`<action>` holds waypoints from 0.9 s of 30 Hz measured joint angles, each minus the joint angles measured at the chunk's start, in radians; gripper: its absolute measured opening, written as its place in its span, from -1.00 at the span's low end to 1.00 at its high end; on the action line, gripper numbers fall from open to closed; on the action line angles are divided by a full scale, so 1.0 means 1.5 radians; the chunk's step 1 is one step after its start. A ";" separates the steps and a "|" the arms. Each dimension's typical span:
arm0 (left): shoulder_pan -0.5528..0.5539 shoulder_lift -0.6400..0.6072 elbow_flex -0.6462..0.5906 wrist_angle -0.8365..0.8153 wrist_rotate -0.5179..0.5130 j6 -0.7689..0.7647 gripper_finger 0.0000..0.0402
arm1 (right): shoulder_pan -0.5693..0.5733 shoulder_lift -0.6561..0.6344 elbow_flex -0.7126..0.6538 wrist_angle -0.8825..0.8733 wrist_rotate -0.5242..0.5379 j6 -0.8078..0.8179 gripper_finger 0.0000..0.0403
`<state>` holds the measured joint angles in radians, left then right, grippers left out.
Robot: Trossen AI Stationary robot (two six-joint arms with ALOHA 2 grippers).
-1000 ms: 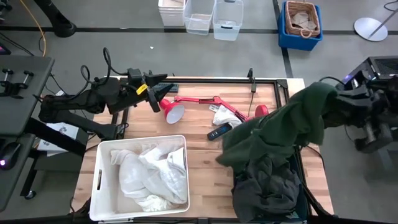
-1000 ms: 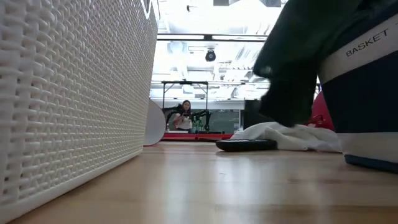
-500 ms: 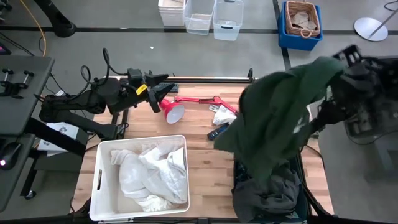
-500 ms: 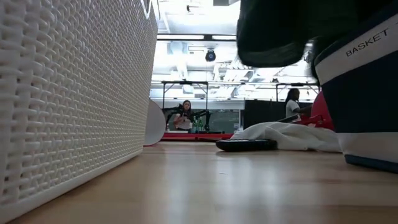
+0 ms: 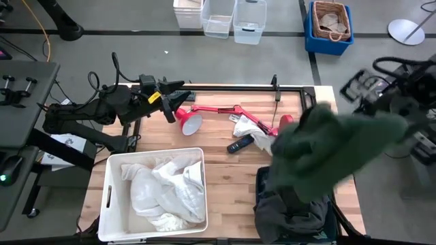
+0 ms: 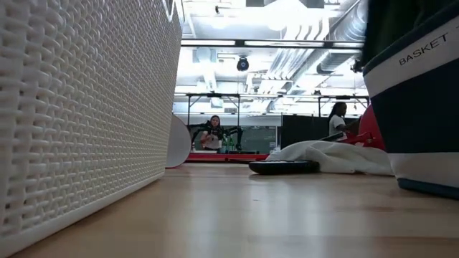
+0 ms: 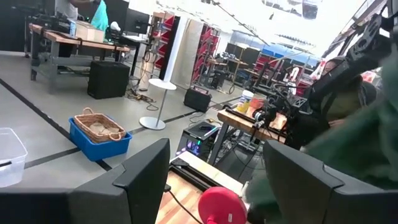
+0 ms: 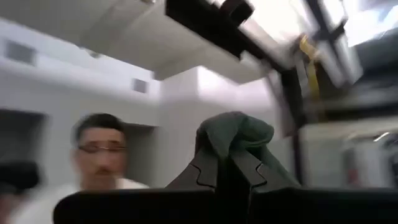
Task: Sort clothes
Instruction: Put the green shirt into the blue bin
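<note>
My right gripper [image 8: 231, 163] is shut on a dark green garment [image 5: 327, 150], which hangs bunched over the navy bin [image 5: 262, 184] at the table's near right. A dark grey garment [image 5: 293, 214] lies in that bin. White garments [image 5: 167, 190] lie in the white bin [image 5: 109, 197] at the near left. A small white cloth [image 5: 243, 126] lies on the table by the red lamp. My left gripper [image 5: 170, 102] is open and empty at the far left, beside the lamp's head. My right gripper pinches a bunched fold of the green garment [image 8: 236, 134] between its two fingers [image 8: 208, 171]; the fold stands out past the fingertips. In the high view the rest of the garment hangs below the arm, slack and lifted above the navy bin.
A red desk lamp [image 5: 218, 112] lies across the far part of the table, with a black remote [image 5: 238, 144] near the white cloth. Clear boxes [image 5: 231, 17] and a blue crate with a basket [image 5: 330, 24] stand on the floor beyond. People show in the room behind.
My right gripper has swung up and toward the far edge with the green garment, then back toward the table's right and near side. The garment's hanging end has risen mostly out of the low view, and the garment now hangs bunched over the navy bin.
</note>
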<state>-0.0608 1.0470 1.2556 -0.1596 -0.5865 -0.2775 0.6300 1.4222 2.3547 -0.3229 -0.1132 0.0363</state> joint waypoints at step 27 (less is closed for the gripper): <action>0.002 0.000 0.000 0.000 0.000 -0.180 0.22 | 0.424 0.046 0.000 0.029 0.552 -0.280 -0.87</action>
<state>-0.0586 1.0470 1.2556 -0.1593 -0.5869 -0.5481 1.2657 1.4913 2.3543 -0.2798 0.7144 -0.3839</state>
